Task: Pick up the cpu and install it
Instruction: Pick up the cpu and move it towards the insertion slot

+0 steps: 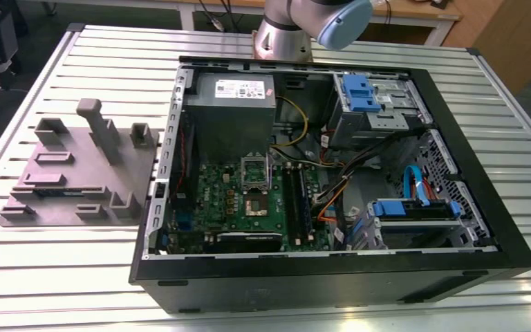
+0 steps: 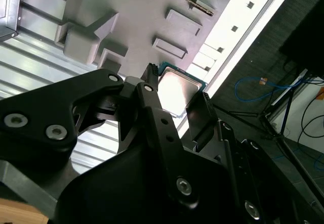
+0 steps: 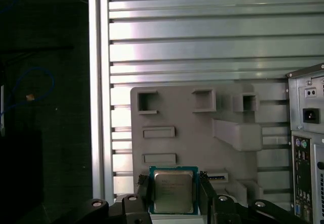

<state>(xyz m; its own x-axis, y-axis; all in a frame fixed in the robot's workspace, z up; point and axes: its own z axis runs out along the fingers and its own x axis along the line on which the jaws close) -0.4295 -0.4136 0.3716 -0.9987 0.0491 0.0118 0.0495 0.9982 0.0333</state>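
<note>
The cpu (image 3: 173, 191) (image 2: 176, 91), a small square chip with a shiny metal top and a green rim, sits between my two black fingers (image 3: 143, 187). My gripper (image 3: 173, 184) (image 2: 177, 86) is shut on it, one finger against each side. Both wrist views show it held in the air well above the grey tray (image 3: 187, 133) (image 2: 136, 11), over the tray's edge. In the exterior view the tray (image 1: 72, 173) lies on the slatted table at the exterior view's left. The open computer case (image 1: 339, 173) holds the green motherboard with its dark socket frame (image 1: 252, 187).
The tray carries several raised blocks and a tall post (image 1: 95, 128). Inside the case are a grey power-supply box (image 1: 233, 93), blue drive brackets (image 1: 362, 93) and loose cables (image 1: 339, 187). The case's rear panel (image 3: 306, 133) is beside the tray. The arm's base (image 1: 284, 34) stands behind the case.
</note>
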